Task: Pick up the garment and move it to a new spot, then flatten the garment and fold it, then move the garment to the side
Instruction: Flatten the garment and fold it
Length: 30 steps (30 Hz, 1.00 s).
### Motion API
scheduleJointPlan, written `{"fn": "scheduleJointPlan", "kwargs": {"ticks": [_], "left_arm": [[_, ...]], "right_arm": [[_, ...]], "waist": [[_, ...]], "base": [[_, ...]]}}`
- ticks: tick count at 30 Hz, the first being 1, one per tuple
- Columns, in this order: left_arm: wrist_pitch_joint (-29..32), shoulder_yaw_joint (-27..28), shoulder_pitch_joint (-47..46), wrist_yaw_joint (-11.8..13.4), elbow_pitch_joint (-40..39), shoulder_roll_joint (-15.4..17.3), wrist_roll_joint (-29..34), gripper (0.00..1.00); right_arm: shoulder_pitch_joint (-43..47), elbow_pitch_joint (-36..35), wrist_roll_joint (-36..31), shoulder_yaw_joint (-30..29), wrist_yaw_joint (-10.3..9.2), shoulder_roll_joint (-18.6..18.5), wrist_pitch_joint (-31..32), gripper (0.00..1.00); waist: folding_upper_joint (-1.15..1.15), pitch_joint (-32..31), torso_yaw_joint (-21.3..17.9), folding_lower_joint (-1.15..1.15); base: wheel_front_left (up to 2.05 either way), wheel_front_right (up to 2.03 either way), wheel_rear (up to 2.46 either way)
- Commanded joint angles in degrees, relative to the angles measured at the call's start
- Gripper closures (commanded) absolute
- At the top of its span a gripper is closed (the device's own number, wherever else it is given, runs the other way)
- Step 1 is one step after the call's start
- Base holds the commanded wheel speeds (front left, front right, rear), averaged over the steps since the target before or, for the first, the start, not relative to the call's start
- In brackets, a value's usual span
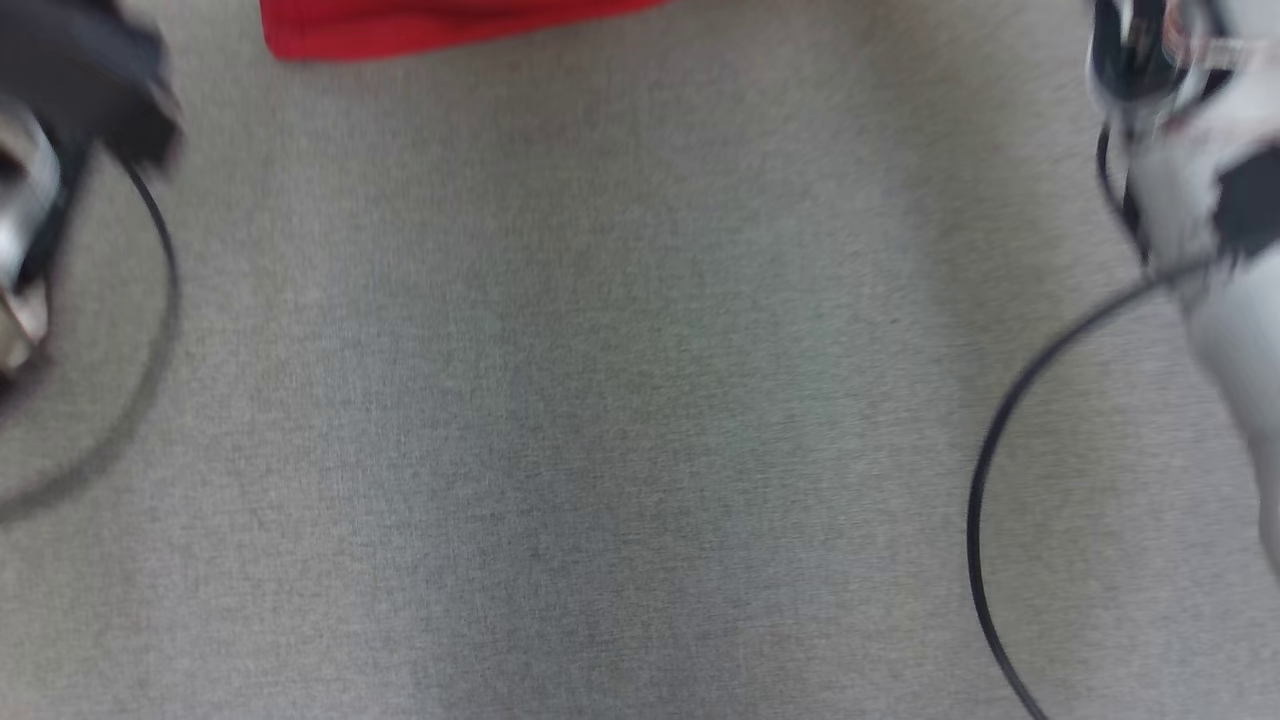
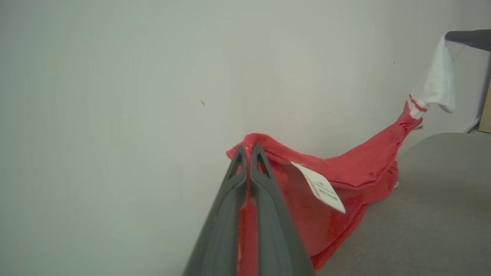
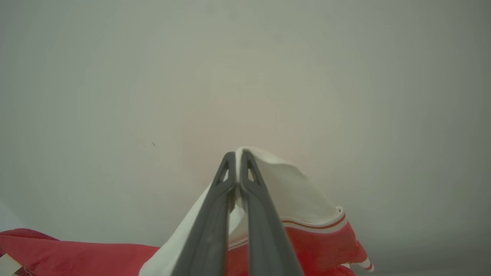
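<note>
Now the garment (image 2: 345, 168) is hanging lengthwise between both tools, the left tool (image 2: 248, 148) clenching its red edge, the right tool (image 3: 237, 154) its white end, over the far side of the worktop (image 1: 640, 400).

A gray, felt-like surface (image 1: 640, 400) lies below the red garment (image 1: 420, 25), hanging at its far edge, left of centre.
</note>
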Motion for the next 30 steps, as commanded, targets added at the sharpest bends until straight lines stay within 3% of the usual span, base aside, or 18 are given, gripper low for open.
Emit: {"fn": "scheduleJointPlan", "kwargs": {"ticks": [1, 13, 22, 30], "left_arm": [[-0.24, 0.59, 5.49, 1.13, -3.04, 0.83, -0.48, 1.00], [-0.25, 5.97, 34.55, 9.32, -20.31, 2.74, 0.71, 1.00], [-0.25, 8.37, 51.41, 11.39, -22.65, 0.00, 2.74, 1.00], [-0.26, 14.34, 62.56, 11.41, -21.76, -4.81, 5.99, 1.00]], "right_arm": [[4.86, -2.26, 1.50, 0.60, 0.03, -1.05, -0.57, 1.00], [31.28, -15.74, 1.00, -0.53, 0.03, -6.41, -2.82, 1.00], [52.33, -23.85, -0.83, -8.36, 0.03, -7.58, -1.60, 1.00], [68.11, -30.68, -2.08, -14.37, 0.03, -5.12, 5.27, 1.00]], "waist": [[0.00, -3.42, -1.26, 0.00], [0.00, -9.84, -2.24, 0.00], [0.00, -13.77, -1.94, 0.00], [0.00, -16.56, -1.97, 0.00]], "base": [[0.00, 0.00, 0.00], [0.00, 0.00, 0.00], [0.00, 0.00, 0.00], [0.00, 0.00, 0.00]]}}
